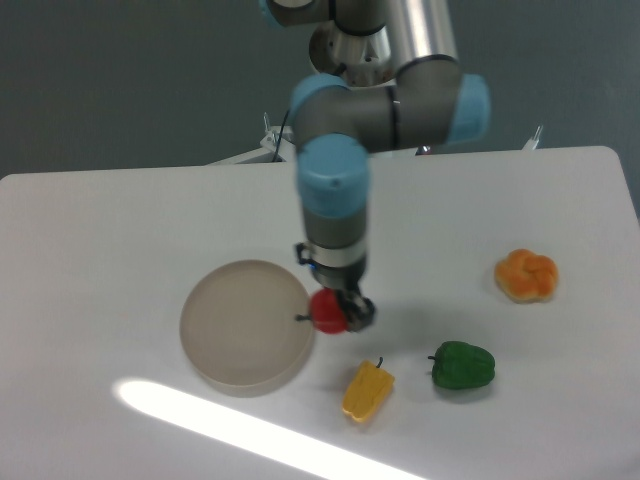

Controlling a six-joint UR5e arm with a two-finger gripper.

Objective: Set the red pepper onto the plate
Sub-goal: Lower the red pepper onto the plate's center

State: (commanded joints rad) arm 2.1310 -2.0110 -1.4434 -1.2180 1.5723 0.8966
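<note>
The red pepper (326, 311) is small and glossy, with its dark stem pointing left. It is held in my gripper (338, 312), which is shut on it from above. The pepper hangs at the right rim of the plate (240, 325), a round beige-grey dish left of centre on the white table. Whether the pepper touches the rim I cannot tell. The fingers are largely hidden behind the pepper and the wrist.
A yellow pepper (367, 391) lies just below and right of the gripper. A green pepper (463, 365) lies further right. An orange pumpkin-shaped item (526, 275) sits at the right. A bright streak of light (220, 425) crosses the front of the table.
</note>
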